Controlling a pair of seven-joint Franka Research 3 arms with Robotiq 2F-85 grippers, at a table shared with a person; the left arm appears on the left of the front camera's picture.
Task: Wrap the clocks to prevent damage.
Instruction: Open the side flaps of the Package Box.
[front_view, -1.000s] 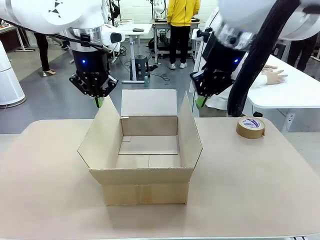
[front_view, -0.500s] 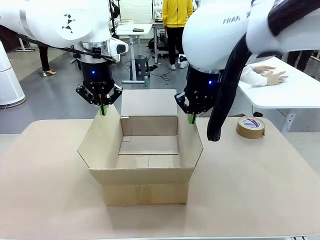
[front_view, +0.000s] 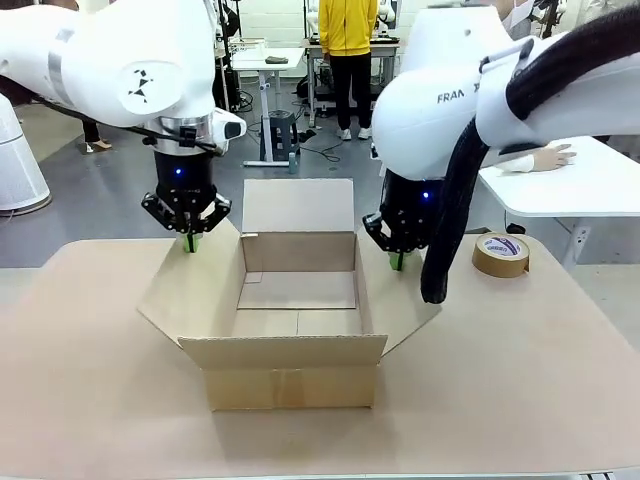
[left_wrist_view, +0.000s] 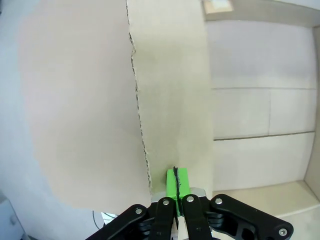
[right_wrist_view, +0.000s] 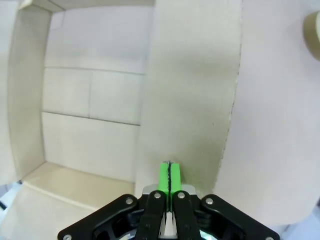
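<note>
Left gripper (front_view: 190, 243): green pads pressed flat together, gripping nothing; tip down on left flap (front_view: 185, 290) of cardboard box (front_view: 295, 375), flap splayed outward. Right gripper (front_view: 398, 263): pads likewise together; tip on right flap (front_view: 400, 300), also splayed. Box open-topped, mid-table (front_view: 520, 380); rear flap (front_view: 297, 205) upright. Brown tape roll (front_view: 501, 254) right of box, apart from it.
</note>
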